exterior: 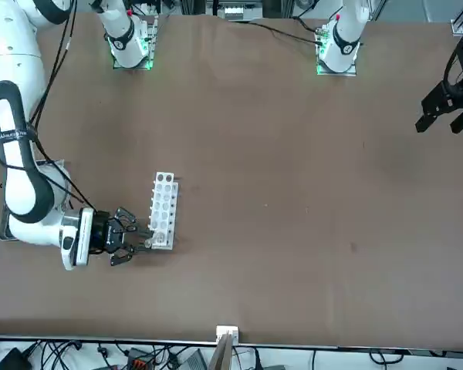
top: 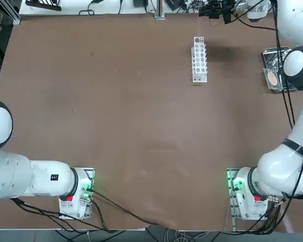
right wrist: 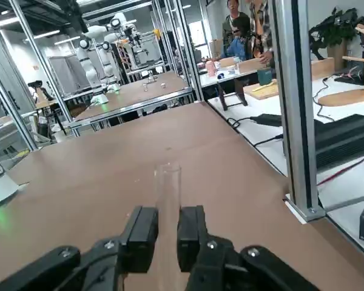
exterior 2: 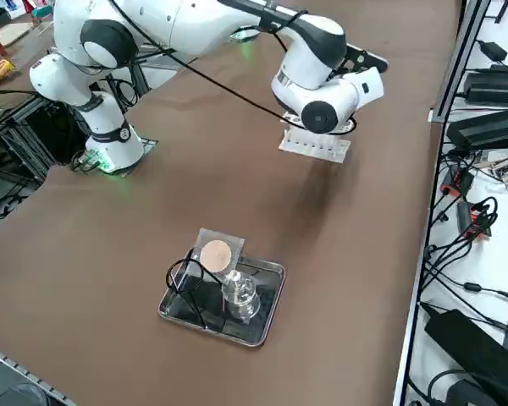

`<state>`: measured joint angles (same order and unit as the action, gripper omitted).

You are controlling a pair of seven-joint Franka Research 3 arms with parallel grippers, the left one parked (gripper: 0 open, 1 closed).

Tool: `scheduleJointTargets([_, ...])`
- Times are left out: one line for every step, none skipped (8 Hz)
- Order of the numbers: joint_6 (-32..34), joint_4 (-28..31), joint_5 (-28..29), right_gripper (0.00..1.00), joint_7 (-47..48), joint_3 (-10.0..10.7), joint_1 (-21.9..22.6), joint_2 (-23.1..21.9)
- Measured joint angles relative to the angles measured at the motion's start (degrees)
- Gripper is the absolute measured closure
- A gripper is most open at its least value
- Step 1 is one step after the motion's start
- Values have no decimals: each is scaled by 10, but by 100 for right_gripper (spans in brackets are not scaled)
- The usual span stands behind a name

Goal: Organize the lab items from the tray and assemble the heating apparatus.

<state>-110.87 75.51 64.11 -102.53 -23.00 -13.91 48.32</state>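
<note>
- Wide bare bench [top: 116, 126] lies around the white rack [top: 199, 59] near its far edge.
- Right gripper [right wrist: 167, 237], beside the rack, is clamped on a clear test tube [right wrist: 168, 188].
- Shiny tray [exterior 2: 267, 317] at the bench's right edge carries the mesh square [exterior 2: 216, 252], tan-centred, and wire stand [exterior 2: 186, 283].

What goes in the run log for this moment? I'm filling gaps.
right gripper: shut on clear test tube | position: beside white rack | tray: mesh square, stand, glass item inside

light: bright, even, from overhead | shadows: soft dark patch on the brown table [top: 141, 126] just beside the white rack [top: 199, 59], fainter one under the arm near the rack | glare: highlights on the metal tray [exterior 2: 267, 317] rim | blur: wrist view soft near the fingers, room beyond clearer
</note>
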Motion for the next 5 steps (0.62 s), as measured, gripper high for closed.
scheduleJointTargets([2, 0, 0, 78, -10, 0, 1, 1])
scheduleJointTargets([6, 0, 0, 78, -21, 0, 1, 2])
scheduleJointTargets([9, 0, 0, 78, -28, 0, 1, 3])
scheduleJointTargets([11, 0, 0, 78, -35, 0, 1, 4])
scheduleJointTargets([13, 0, 0, 78, -42, 1, 0, 6])
